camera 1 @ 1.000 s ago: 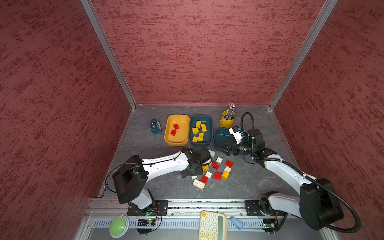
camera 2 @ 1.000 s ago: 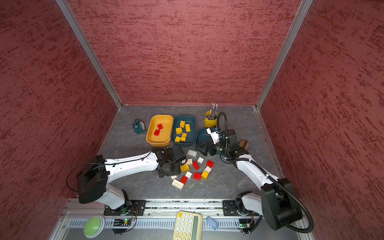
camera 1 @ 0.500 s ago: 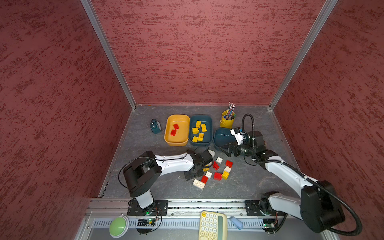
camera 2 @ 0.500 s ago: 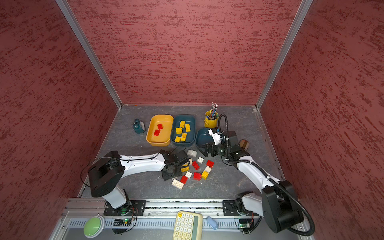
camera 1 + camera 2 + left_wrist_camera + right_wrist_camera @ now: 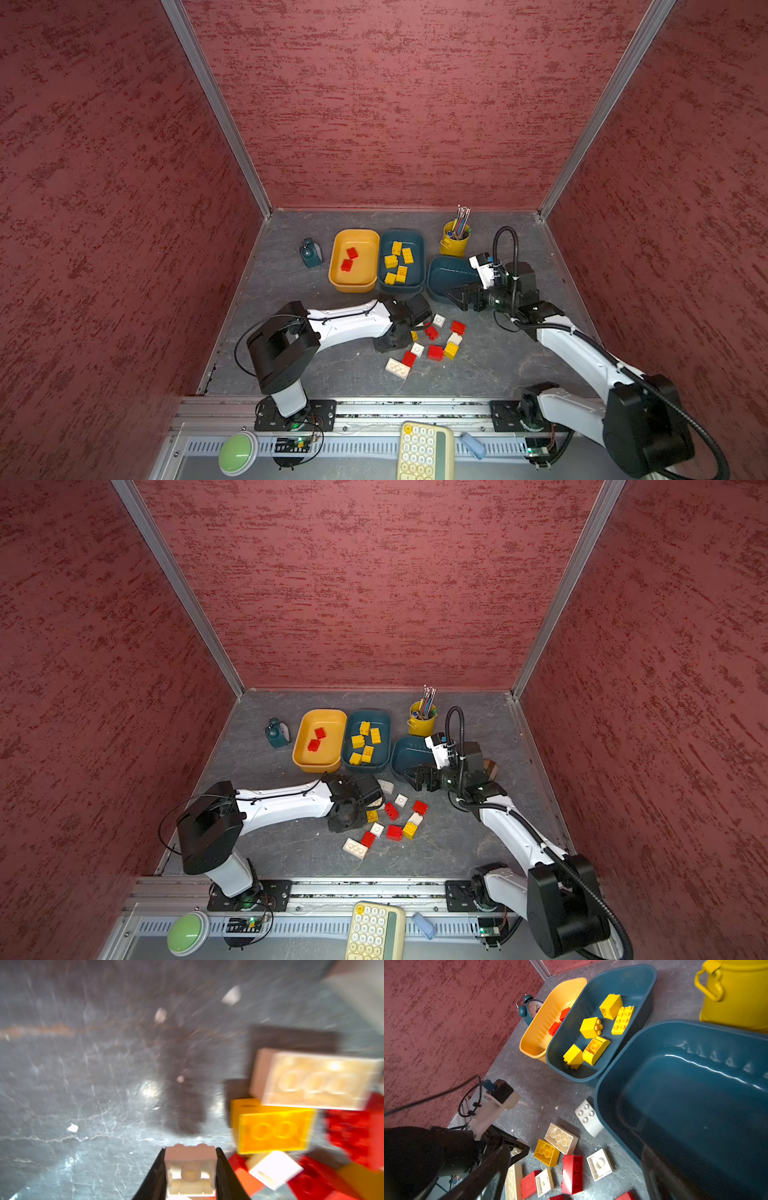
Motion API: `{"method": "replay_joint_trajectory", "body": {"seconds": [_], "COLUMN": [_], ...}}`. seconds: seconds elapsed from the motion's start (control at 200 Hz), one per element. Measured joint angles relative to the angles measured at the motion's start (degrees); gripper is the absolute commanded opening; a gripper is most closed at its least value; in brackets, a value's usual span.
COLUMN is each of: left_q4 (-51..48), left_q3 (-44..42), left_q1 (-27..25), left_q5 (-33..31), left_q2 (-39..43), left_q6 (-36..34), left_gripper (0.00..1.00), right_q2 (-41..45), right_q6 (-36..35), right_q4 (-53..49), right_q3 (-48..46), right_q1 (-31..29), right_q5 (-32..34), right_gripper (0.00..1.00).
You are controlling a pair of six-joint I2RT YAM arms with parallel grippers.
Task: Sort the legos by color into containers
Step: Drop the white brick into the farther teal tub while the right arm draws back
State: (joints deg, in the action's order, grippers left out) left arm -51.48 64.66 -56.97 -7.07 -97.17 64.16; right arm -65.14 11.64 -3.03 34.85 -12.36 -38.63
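Teal alarm clock (image 5: 311, 252) stands leftmost on the grey tabletop (image 5: 478, 374), at 9 o'clock from the orange-yellow tub (image 5: 357, 286), which holds two red legos (image 5: 352, 252). Just beside it at 3 o'clock, the middle teal tub (image 5: 417, 270) carries five yellow legos (image 5: 390, 261). At 6 o'clock from that tub, the left gripper (image 5: 190, 1152) has its black fingers (image 5: 153, 1176) closed narrowly on a small white lego (image 5: 190, 1169), at the 9 o'clock edge of the loose legos (image 5: 435, 352), a red, yellow and white scatter on the tabletop. The white lego shows between the fingers in the left wrist view, which is blurred. Further right, the right-hand teal tub (image 5: 446, 270) sits at 6 o'clock from the yellow pen cup (image 5: 454, 245); the right gripper (image 5: 457, 298) hovers at that tub's 6 o'clock rim, fingers spread wide and holding nothing.
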Motion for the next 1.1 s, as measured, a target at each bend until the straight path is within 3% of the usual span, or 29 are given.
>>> {"method": "replay_joint_trajectory", "body": {"seconds": [0.341, 0.561, 0.867, 0.977, 1.102], "left_q4": [0.3, 6.1, 7.6, 7.1, 6.8], "left_q3": [22.7, 37.6, 52.9, 56.8, 58.9], "left_q1": [8.8, 12.2, 11.5, 11.3, 11.2], "left_q5": [-1.0, 5.0, 10.5, 9.0, 6.9], "left_q2": [-2.9, -15.9, -32.6, -36.4, -38.2], "left_q6": [-20.5, -31.1, -36.6, -37.9, -39.7], "left_gripper": [0.29, 0.28, 0.29, 0.36, 0.58], "right_q2": [2.9, 5.0, 7.8, 8.3, 8.7], "right_q6": [1.7, 1.9, 1.1, 0.8, 0.7], "right_q4": [-0.4, -1.6, -5.4, -6.7, -7.1], "right_q3": [0.0, 0.4, 2.1, 2.1, 2.1], "right_q1": [6.3, 9.4, 11.7, 11.9, 12.0], "right_q5": [0.9, 2.3, 3.4, 3.4, 3.3], "right_gripper": [0.99, 0.99, 0.99, 0.99, 0.99]}}
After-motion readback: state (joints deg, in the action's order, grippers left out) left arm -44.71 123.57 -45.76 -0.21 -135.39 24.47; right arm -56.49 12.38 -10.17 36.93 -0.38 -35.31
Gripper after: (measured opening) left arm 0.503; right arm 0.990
